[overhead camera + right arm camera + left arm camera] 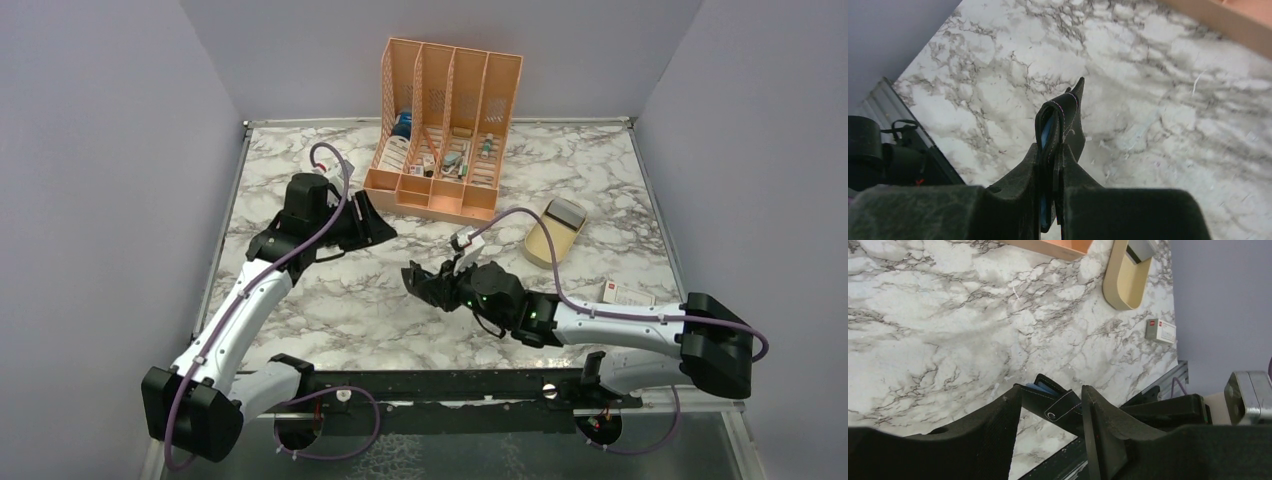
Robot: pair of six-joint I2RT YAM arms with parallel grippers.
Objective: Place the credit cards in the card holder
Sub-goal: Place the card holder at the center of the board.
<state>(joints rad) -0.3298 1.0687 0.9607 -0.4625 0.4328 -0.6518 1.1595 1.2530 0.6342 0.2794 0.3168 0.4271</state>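
My right gripper (432,287) is shut on the black card holder (413,277) and holds it on edge above the table's middle. In the right wrist view the holder (1060,117) sticks up from between my closed fingers (1050,150), with a blue card edge (1046,132) inside its fold. My left gripper (383,228) is open and empty, a little to the far left of the holder. In the left wrist view the holder's snap tab (1060,407) and the blue card (1040,387) show between the spread fingers (1050,395). A small whitish box with red marks (626,293) lies at the right, also in the left wrist view (1160,331).
A tall orange slotted organizer (445,130) stands at the back centre. A beige oval dish (548,240) with a grey flat item (567,212) lies right of centre, also in the left wrist view (1123,285). Grey walls close in the sides and back.
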